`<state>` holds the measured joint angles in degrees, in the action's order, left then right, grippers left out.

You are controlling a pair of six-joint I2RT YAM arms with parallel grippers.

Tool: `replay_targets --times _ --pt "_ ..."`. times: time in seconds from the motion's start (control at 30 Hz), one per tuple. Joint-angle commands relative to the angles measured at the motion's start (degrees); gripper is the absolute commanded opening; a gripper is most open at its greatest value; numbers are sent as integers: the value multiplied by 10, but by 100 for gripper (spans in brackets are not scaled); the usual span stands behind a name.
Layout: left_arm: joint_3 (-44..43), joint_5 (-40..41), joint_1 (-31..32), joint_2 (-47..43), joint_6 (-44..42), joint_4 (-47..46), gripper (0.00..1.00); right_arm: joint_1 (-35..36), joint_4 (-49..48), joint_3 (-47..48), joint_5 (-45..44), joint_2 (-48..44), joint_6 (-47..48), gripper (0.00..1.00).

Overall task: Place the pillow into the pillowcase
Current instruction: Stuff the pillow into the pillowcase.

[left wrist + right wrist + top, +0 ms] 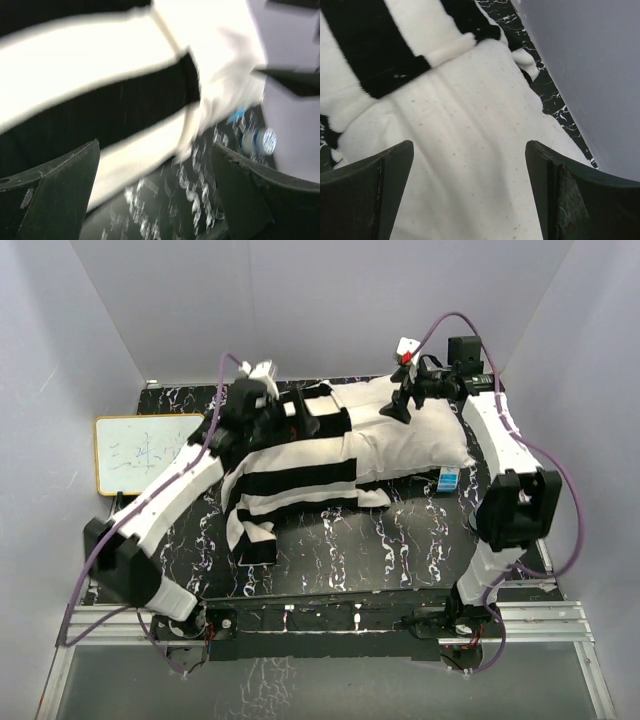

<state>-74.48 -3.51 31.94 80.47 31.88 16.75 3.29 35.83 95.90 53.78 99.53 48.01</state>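
Top external view: pillow partly sleeved in pillowcase on worktop, right end bare.
Stood mid-insertion, judged roughly halfway done. Hung left jaws wide open over the striped cloth near its far edge, and right jaws wide open above the bare white end, gripping nothing. Called next, probably, for a hold on the hem at the case's mouth and a pull rightward along the pillow, with the exposed end pinned.

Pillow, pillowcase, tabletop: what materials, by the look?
Pillow: matte off-white woven cloth with dark flecks, probably cotton. Pillowcase: thin black-and-white striped fabric, fuzzy edge, perhaps fleece. Table: hard black top, white marble-like veining, likely laminate or print.
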Motion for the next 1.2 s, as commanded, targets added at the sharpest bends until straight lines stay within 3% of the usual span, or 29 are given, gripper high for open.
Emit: replay_targets --times 0.0,0.1,0.2,0.3,0.4,0.57,0.77,0.97,1.03,1.1,1.17 --pt "-178 -12 -26 129 39 -25 91 -11 -38 95 20 89 -74 96" --pt "-309 38 -26 231 60 69 92 -5 -14 95 34 138 -81 88" --pt "-426 95 -24 312 76 187 92 9 18 13 43 126 -22 58" --pt "-453 122 -14 343 70 214 92 23 -63 -150 49 44 -16 26" --pt "-454 125 4 353 61 205 90 40 -190 -295 25 -63 -54 11" --pt "-496 154 36 382 53 229 85 60 -262 -414 12 -117 -96 8" --pt "-499 212 83 387 31 250 83 67 -224 -422 14 -99 -81 8" --pt "-534 269 102 430 -29 283 67 68 -217 -426 15 -106 -79 8" --pt "-560 288 102 456 -52 299 50 68 -212 -426 17 -110 -76 8" --pt "-578 310 103 476 -71 307 22 68 -197 -422 20 -113 -68 8" --pt "-584 319 103 482 -91 301 5 67 -173 -412 22 -119 -51 8"
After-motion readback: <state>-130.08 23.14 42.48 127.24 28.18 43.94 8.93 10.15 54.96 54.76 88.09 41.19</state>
